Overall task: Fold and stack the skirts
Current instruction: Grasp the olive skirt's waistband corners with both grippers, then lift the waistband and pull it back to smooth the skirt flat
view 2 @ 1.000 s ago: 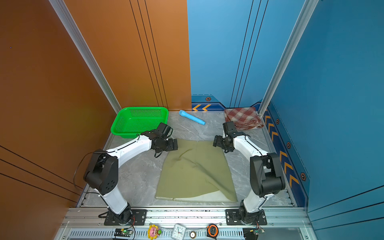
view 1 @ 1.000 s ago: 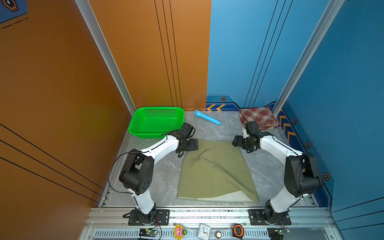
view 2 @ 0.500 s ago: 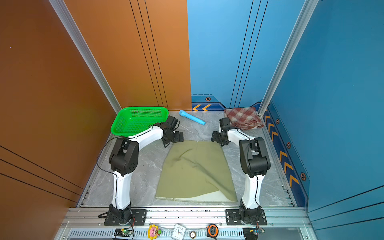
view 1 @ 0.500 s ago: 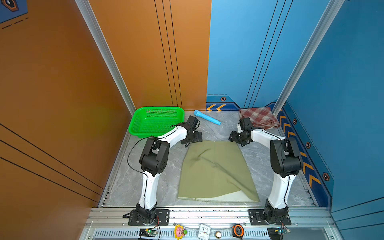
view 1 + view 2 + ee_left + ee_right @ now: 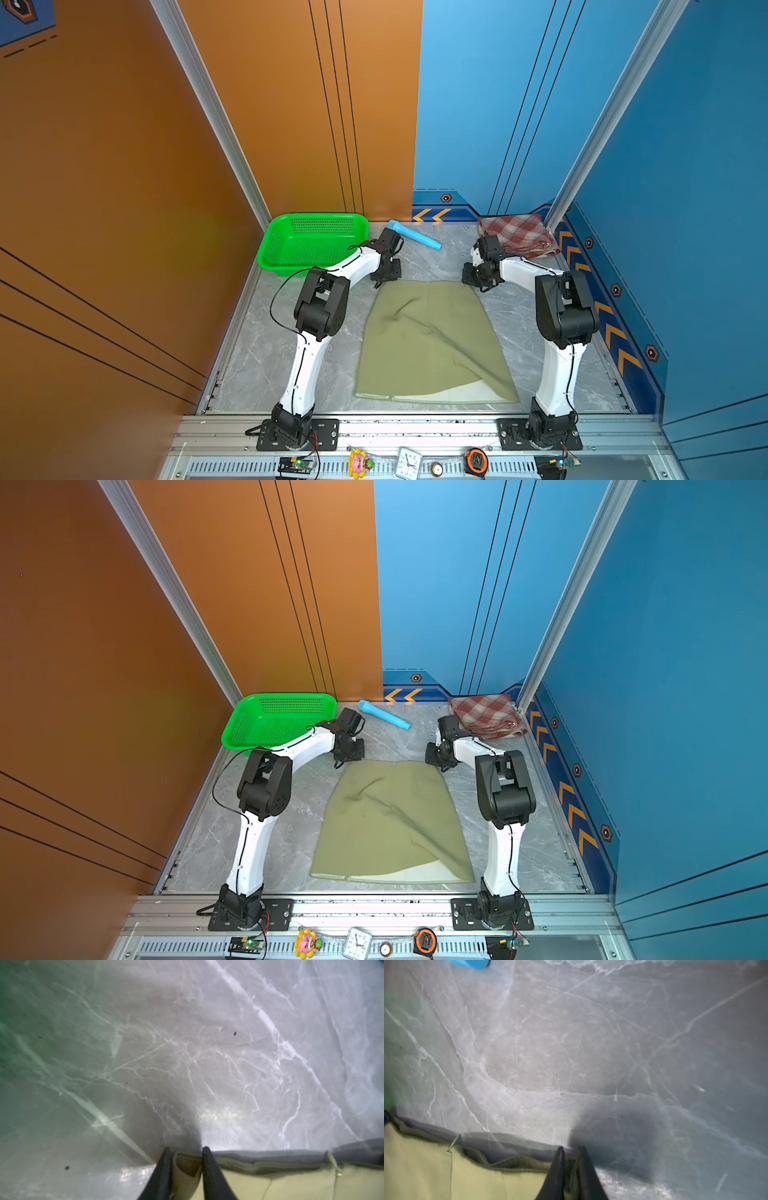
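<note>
The olive-green skirt (image 5: 432, 340) (image 5: 390, 820) lies spread flat on the grey marble table in both top views, waistband at the far end, with a cream lining showing at its near hem. My left gripper (image 5: 384, 280) (image 5: 186, 1152) is shut on the waistband's far-left corner; a curl of olive cloth (image 5: 187, 1169) sits between its fingers. My right gripper (image 5: 478, 284) (image 5: 570, 1150) is shut on the far-right corner, with a thin fold of the olive-green skirt (image 5: 446, 1176) pinched there. The folded red-and-cream plaid skirt (image 5: 517, 235) (image 5: 486, 717) rests in the far-right corner.
A green mesh basket (image 5: 309, 241) (image 5: 276, 717) stands at the far left, just behind my left arm. A light-blue tube (image 5: 413, 235) (image 5: 384, 715) lies on the table (image 5: 436, 262) between the basket and the plaid skirt. Walls close in on three sides.
Both grippers moved away from me to the olive skirt's far waistband corners and shut on them. The skirt's far edge lies as it did before.
</note>
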`<state>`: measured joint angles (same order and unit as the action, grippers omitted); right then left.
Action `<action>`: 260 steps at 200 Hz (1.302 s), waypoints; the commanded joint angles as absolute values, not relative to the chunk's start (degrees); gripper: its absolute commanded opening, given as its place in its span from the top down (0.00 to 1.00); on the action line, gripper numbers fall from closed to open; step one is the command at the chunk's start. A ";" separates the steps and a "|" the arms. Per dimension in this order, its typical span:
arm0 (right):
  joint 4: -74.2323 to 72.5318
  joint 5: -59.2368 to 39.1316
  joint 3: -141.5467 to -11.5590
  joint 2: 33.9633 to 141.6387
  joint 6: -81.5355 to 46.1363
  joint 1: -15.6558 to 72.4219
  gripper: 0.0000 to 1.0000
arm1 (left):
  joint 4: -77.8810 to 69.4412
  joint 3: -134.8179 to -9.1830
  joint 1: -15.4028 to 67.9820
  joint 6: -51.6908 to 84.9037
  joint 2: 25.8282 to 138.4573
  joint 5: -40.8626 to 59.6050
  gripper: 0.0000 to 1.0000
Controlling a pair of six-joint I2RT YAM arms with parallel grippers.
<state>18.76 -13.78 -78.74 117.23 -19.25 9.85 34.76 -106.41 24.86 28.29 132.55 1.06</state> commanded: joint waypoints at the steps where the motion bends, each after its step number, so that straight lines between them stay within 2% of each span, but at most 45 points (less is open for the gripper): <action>1: 17.52 -14.83 -80.29 115.47 -18.47 9.98 1.00 | 36.77 -109.58 24.53 28.02 133.85 3.06 1.00; 37: 16.70 -13.85 -79.69 107.33 -17.91 10.84 1.00 | 36.79 -109.82 24.75 27.29 127.53 2.60 1.00; 70: 16.57 -11.69 -76.83 96.09 -17.84 12.50 1.00 | 35.94 -104.99 25.94 26.41 116.95 0.77 1.00; 137: 20.51 -2.50 -71.65 67.61 -16.35 18.55 1.00 | 31.43 -87.42 32.10 25.80 86.98 -7.97 1.00; 187: 29.42 6.62 -76.35 52.00 -15.25 25.03 1.00 | 31.46 -79.78 39.67 25.03 67.54 -16.87 1.00; 229: 35.48 10.54 -82.66 48.47 -16.28 28.03 1.00 | 34.55 -83.76 44.80 23.56 64.08 -20.41 1.00; 260: 36.50 11.84 -84.26 53.37 -17.51 26.32 1.00 | 37.32 -89.99 39.81 23.54 69.80 -16.63 1.00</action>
<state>33.98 5.41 -82.50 49.78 -16.51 28.36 32.36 -86.39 44.62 24.84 65.98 -14.35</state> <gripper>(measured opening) 0.059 0.060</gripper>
